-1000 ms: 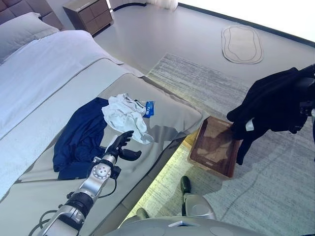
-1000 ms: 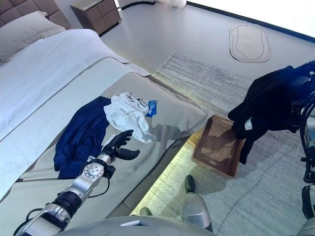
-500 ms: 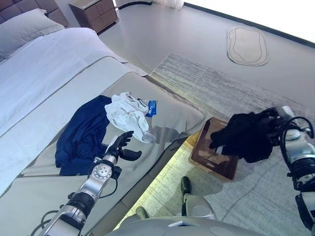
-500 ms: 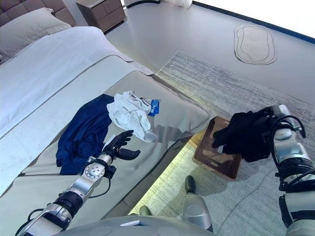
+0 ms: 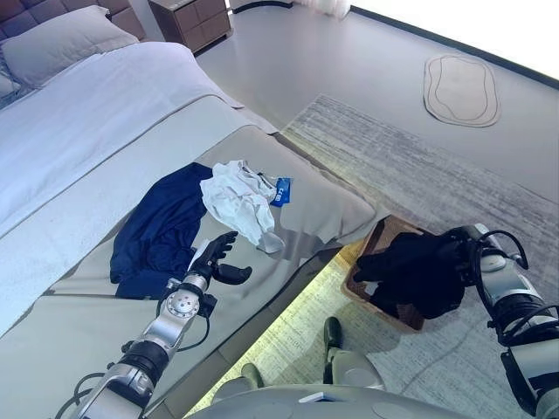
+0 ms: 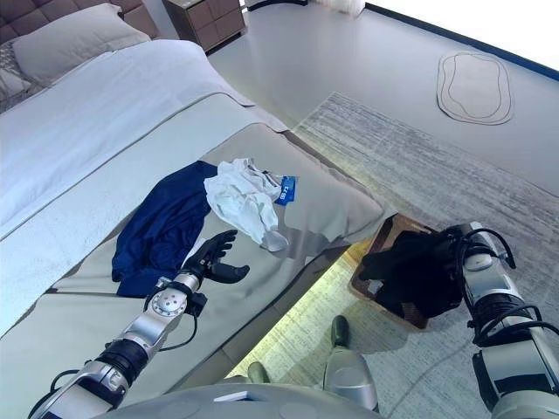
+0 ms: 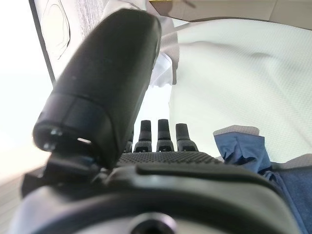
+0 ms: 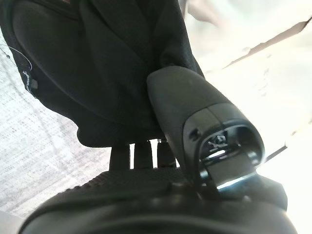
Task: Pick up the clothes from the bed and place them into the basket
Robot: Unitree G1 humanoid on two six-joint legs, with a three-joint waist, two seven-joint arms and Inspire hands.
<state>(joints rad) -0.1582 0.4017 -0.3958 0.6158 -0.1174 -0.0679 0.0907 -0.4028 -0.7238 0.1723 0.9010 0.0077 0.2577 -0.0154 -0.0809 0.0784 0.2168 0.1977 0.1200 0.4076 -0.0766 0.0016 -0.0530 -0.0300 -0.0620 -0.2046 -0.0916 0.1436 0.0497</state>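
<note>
A navy garment (image 5: 162, 227) and a white garment (image 5: 238, 199) with a blue tag (image 5: 282, 192) lie on the bed (image 5: 87, 140). My left hand (image 5: 212, 259) is held open above the bed just in front of them, fingers straight, holding nothing. A brown woven basket (image 5: 381, 236) stands on the rug beside the bed. My right hand (image 8: 146, 200) is shut on a black garment (image 5: 415, 275), which hangs bunched low over the basket and covers most of it. The cloth (image 8: 97, 63) hides the right fingertips.
A striped grey rug (image 5: 419, 166) lies under the basket. A small oval mat (image 5: 461, 90) is on the floor beyond it. A nightstand (image 5: 192, 17) and a pillow (image 5: 65, 39) are at the head of the bed.
My right hand has come down from high at the right with the black garment, to just over the basket. The view has shifted a little. My left hand has not moved.
</note>
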